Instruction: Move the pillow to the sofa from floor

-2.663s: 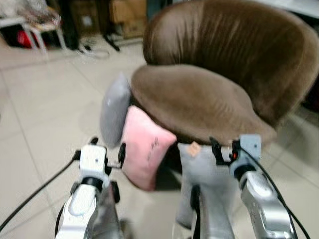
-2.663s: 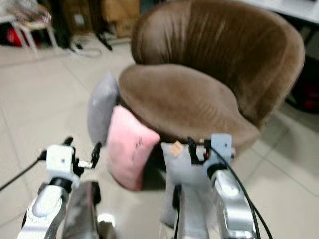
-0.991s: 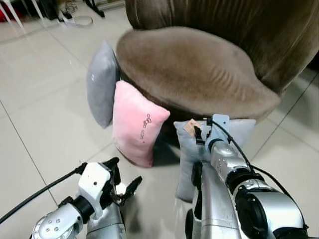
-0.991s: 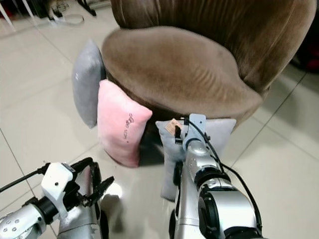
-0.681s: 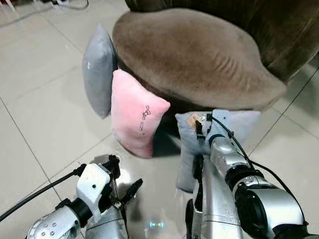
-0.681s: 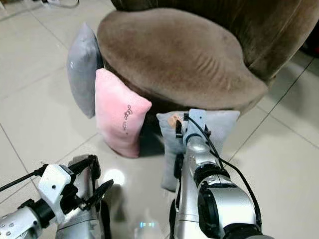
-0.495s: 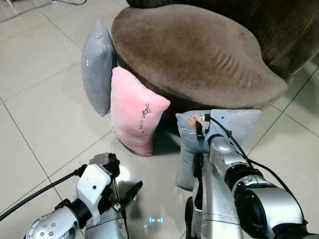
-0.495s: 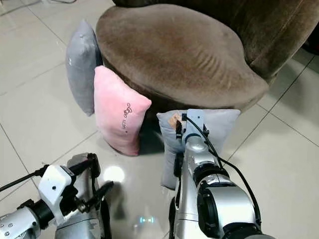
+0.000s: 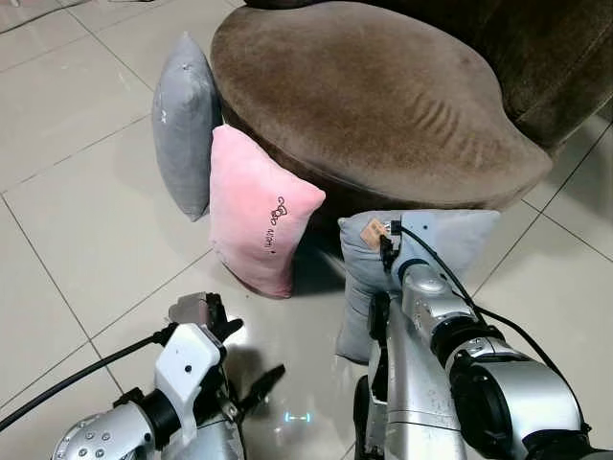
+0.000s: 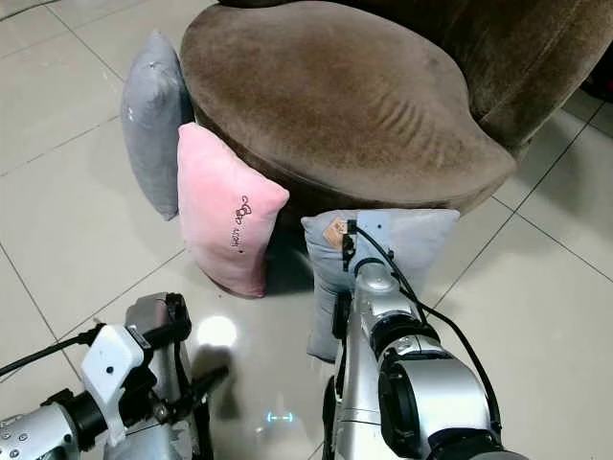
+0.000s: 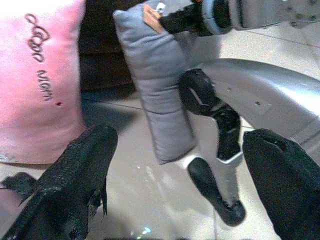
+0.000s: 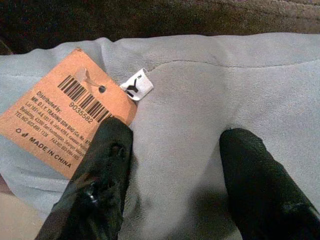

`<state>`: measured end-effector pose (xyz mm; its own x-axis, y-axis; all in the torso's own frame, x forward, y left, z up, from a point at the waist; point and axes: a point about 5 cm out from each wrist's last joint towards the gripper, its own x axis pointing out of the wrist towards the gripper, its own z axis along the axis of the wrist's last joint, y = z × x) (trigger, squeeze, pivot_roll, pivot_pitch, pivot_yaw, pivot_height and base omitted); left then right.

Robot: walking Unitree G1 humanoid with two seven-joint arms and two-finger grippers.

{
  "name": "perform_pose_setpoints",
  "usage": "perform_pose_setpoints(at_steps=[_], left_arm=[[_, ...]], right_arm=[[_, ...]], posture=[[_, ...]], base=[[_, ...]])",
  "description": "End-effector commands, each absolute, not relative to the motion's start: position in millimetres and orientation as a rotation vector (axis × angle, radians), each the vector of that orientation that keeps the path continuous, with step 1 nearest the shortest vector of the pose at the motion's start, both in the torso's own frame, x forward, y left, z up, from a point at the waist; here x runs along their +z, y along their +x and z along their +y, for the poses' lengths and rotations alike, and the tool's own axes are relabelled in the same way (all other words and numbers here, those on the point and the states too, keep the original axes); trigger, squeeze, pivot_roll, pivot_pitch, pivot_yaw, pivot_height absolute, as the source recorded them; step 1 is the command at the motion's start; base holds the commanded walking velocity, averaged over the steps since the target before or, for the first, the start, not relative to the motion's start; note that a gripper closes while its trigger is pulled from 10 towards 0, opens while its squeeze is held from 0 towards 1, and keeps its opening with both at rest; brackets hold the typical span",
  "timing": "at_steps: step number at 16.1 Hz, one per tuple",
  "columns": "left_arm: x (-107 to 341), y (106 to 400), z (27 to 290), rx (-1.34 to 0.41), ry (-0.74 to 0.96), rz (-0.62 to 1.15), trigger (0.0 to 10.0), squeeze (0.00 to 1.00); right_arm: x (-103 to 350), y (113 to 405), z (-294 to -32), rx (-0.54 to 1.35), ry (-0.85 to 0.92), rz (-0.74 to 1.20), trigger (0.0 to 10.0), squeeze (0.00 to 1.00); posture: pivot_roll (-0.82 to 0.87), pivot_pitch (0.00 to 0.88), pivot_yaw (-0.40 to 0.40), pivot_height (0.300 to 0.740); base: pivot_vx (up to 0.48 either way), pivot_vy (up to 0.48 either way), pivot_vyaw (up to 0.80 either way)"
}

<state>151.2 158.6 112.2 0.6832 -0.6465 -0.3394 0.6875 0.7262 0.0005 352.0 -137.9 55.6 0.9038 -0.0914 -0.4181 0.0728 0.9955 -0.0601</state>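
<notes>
Your light grey pillow (image 9: 450, 244) stands on its edge on the tiled floor (image 9: 86, 230), leaning against the base of the brown sofa (image 9: 374, 105). Your right gripper (image 12: 172, 150) is pressed into its upper part, its two black fingers (image 12: 107, 165) spread either side of a bulge of fabric and not yet clenched, beside an orange barcode tag (image 12: 65, 117). Your left gripper (image 11: 175, 165) hangs low over the floor with its fingers wide apart and nothing between them. A pink pillow (image 9: 257, 216) with dark stitched lettering stands just left of the grey one, and a darker grey pillow (image 9: 184, 120) leans on the sofa beyond it.
</notes>
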Motion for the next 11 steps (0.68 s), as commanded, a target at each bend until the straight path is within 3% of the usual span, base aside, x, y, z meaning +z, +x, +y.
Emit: perform_pose_setpoints(at_steps=[1, 11], left_arm=[[113.4, 146.7, 156.3, -0.778, 0.121, 0.342, 10.0, 0.0], [113.1, 146.0, 155.3, -0.815, 0.098, 0.364, 10.0, 0.0]], right_arm=[[42.9, 344.0, -138.7, -0.092, -0.06, 0.51, 0.0, 0.0], [40.0, 342.1, -141.8, -0.097, -0.112, 0.538, 0.0, 0.0]], posture=[[0.12, 0.278, -0.045, 0.449], [0.12, 0.269, -0.049, 0.449]], base=[[0.0, 0.0, 0.0], [0.0, 0.0, 0.0]])
